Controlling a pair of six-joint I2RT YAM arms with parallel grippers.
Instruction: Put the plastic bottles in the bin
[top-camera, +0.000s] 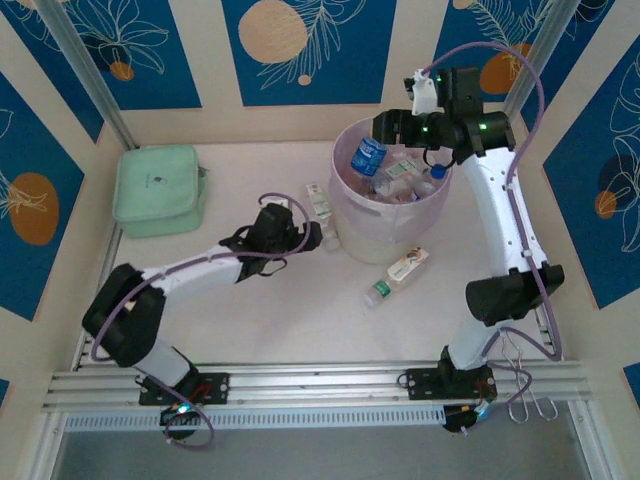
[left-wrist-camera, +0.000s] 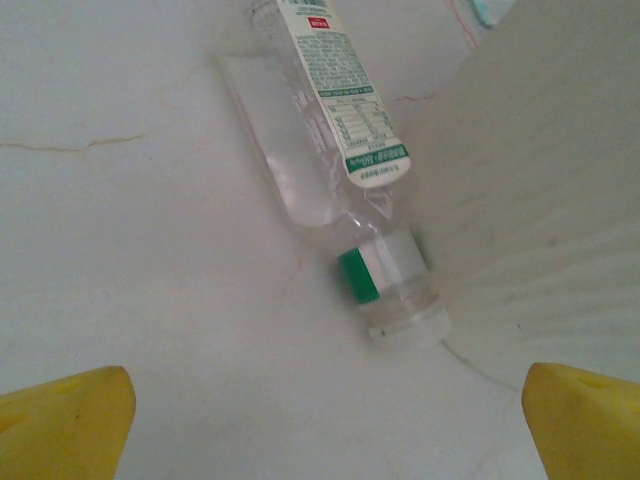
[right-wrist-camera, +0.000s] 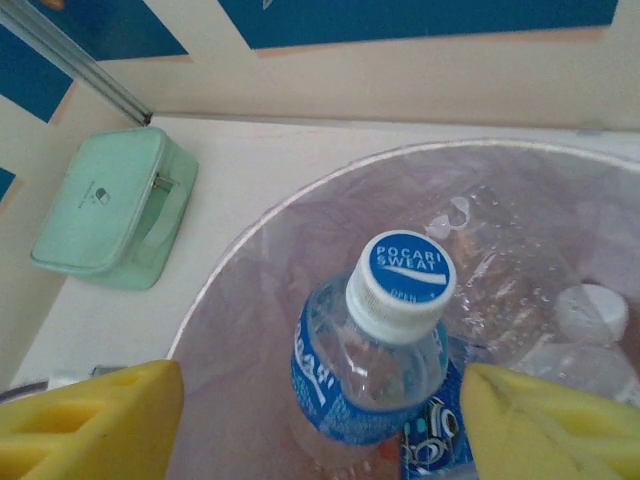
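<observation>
Overhead camera high behind, downward; wrist cameras close-in; bin (top-camera: 390, 240) common to overhead and right

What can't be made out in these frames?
Top view: how many bottles lie in the bin; they overlap and are small.
Left wrist: the far end of the green-band bottle, cut off by the top edge; its label print is too small.
Right wrist: the base of the blue-label bottle, cut off by the bottom edge.
</observation>
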